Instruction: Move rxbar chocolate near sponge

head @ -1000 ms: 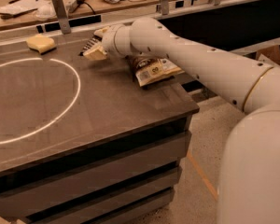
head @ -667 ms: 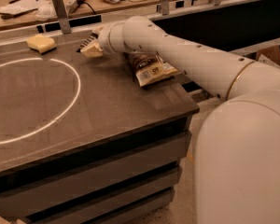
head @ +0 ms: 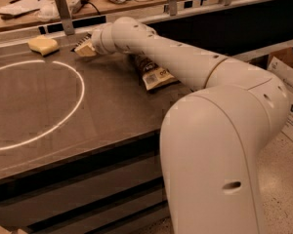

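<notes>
The rxbar chocolate (head: 81, 41) is a small black bar with white text, seen at the tips of my gripper (head: 84, 48) near the back of the dark table. The cream fingers (head: 86, 51) look closed on it, just above the table top. The sponge (head: 43, 44), a pale yellow block, lies on the table a short way to the left of the gripper, apart from it. My arm reaches in from the right across the table's back part.
A brown-and-cream snack bag (head: 155, 75) lies under my arm near the table's right edge. A white circle line (head: 77, 106) is drawn on the table top (head: 107, 111). A metal post (head: 63, 11) and a cluttered bench (head: 19, 4) stand behind.
The gripper with the black bar has moved left and slightly back, closer to the sponge. The sponge and snack bag have not moved.
</notes>
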Robot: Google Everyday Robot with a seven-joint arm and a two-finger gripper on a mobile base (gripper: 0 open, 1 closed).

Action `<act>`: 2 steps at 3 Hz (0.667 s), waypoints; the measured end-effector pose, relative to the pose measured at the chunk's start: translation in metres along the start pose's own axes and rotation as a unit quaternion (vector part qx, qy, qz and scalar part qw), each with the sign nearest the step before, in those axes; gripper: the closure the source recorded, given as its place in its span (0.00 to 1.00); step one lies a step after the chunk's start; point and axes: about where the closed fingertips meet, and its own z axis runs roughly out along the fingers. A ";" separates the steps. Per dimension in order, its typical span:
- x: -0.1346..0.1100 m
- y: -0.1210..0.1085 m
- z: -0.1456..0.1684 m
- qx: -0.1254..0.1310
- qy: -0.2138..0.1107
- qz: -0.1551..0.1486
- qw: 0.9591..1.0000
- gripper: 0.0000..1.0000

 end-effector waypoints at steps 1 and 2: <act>-0.002 0.008 0.028 -0.009 -0.003 0.017 1.000 1.00; -0.004 0.017 0.050 -0.024 -0.005 0.036 0.999 0.84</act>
